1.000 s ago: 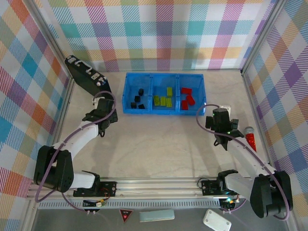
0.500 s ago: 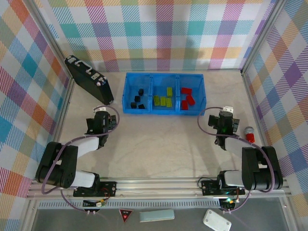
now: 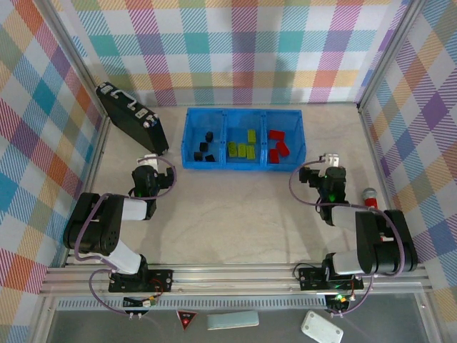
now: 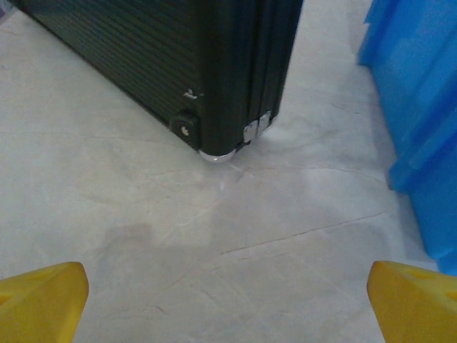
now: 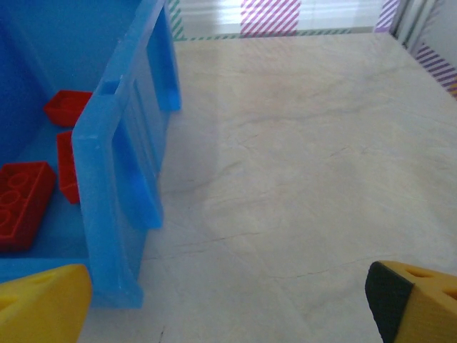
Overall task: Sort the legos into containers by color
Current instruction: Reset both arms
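The left fingers (image 4: 43, 300) are held spread and empty, close to the black case (image 4: 178, 64), which could be clipped on a careless swing. The legos (image 3: 243, 148) are found sorted by colour inside the blue tray (image 3: 243, 166), between both arms. The right fingers (image 5: 43, 304) are spread empty beside the tray's right wall, which could be shoved.

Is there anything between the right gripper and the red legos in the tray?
Only the near right wall of the blue tray stands between the open right gripper and the red legos in its right compartment. The table before that wall is bare, and nothing visible covers the compartment from above.
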Tool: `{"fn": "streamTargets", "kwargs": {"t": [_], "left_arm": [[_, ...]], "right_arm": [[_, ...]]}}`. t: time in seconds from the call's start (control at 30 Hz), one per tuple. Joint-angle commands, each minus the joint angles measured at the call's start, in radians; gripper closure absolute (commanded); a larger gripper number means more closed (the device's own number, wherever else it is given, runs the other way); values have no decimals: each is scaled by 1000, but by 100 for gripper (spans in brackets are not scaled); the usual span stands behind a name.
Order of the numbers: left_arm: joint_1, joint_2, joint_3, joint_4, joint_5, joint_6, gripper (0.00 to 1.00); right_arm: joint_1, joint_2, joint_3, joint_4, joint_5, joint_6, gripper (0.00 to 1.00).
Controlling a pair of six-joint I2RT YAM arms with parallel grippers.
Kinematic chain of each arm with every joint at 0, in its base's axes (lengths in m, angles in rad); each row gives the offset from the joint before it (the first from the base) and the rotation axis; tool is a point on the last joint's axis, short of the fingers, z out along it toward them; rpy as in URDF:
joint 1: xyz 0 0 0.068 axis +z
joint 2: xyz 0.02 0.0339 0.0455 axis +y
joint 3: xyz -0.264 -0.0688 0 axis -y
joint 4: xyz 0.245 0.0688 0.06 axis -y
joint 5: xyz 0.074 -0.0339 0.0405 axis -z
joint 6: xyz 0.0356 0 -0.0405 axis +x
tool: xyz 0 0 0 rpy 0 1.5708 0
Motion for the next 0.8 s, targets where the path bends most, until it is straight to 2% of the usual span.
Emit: {"fn": "streamTargets", "kwargs": {"t": [0.0, 0.07, 0.23, 0.77], "left_arm": [[12, 11, -7, 63, 56, 21, 0], [12, 11, -6, 65, 55, 20, 0], [12, 9, -7, 64, 57, 20, 0], [12, 9, -8, 65, 57, 20, 0]], "right_arm": [[-3, 69, -19, 176, -50, 8, 1], [-4, 129, -19, 244, -45, 3, 1], [-6, 120, 65, 57, -25, 26, 1], [-6, 126, 61, 74, -11, 29, 1]]}}
